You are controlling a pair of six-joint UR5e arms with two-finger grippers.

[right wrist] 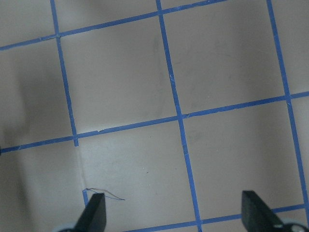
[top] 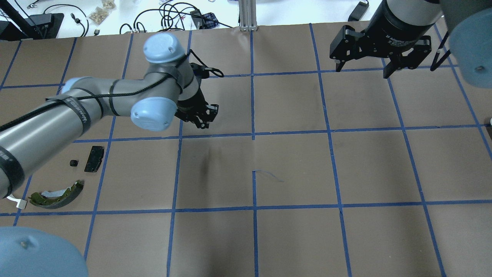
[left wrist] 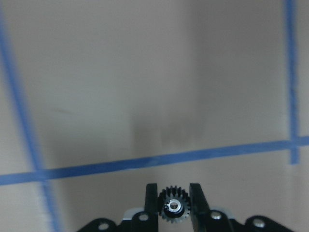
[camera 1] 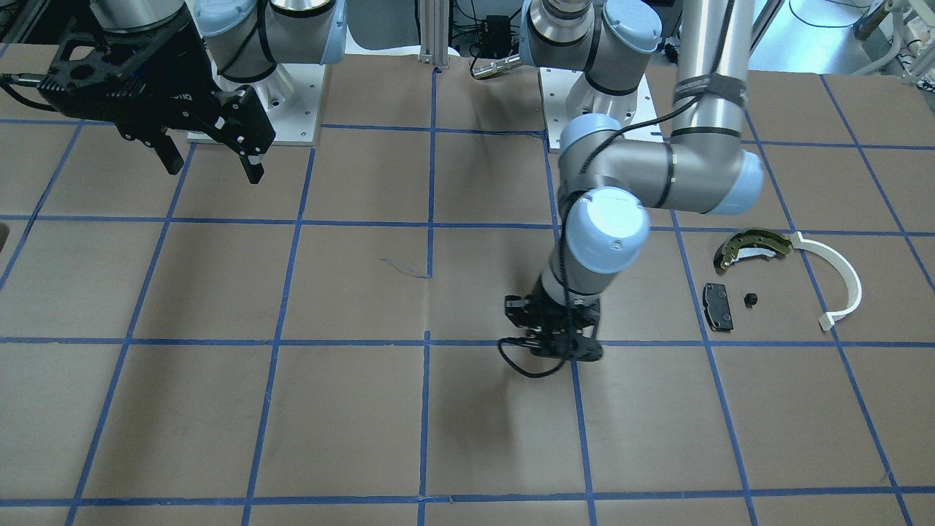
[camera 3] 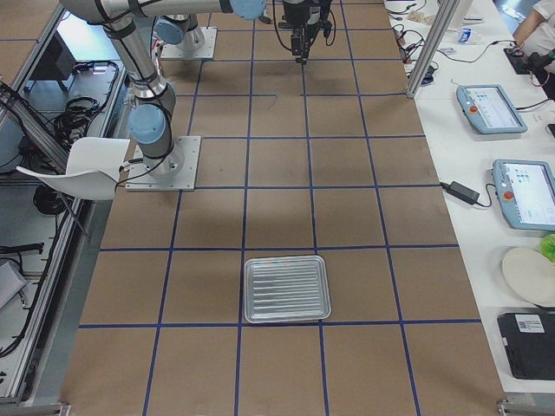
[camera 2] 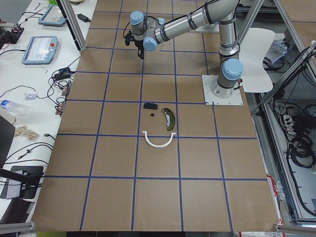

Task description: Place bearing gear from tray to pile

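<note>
The front view looks steeply down from across the table (camera 1: 365, 285), with the robot's bases at 12 o'clock. The overhead view faces the opposite way from behind the robot, so the pile (camera 1: 749, 299), at 3 o'clock in front, lies at 8 o'clock overhead. Both end views sit high and far. The left one shares the pile, and only the right one shows the tray (camera 3: 286, 288). The left wrist camera is close above the paper, with the left gripper (left wrist: 173, 188) and gear (left wrist: 174, 207) at 6 o'clock. The right wrist camera is higher, over the right gripper (right wrist: 174, 203).
</note>
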